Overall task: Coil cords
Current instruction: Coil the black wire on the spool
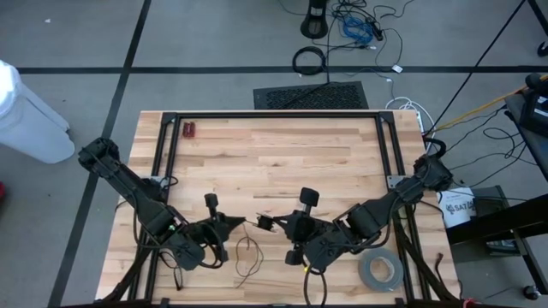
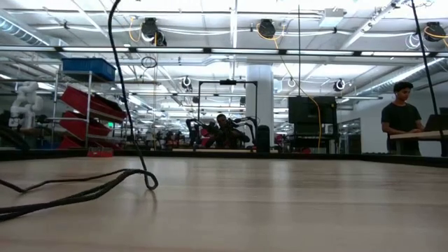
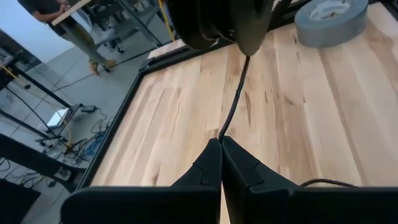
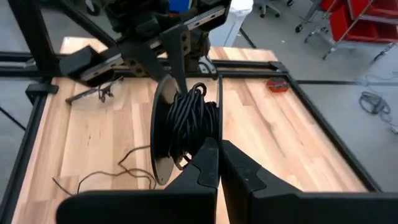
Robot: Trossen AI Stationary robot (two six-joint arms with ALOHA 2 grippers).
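Right wrist view: the left gripper pinches the cord [image 4: 186, 124], the right one its spool; no writing legible.

Low view doesn't catch either gripper, just a loose bit of cord [image 2: 84, 192] that runs off the picture's left side. From above, the strand between the 2 grippers is too thin to follow, and the slack on the desk [image 1: 274, 162] near its front edge is barely visible. In the left wrist view the grey tape roll [image 3: 329, 22] is cut off at the top.
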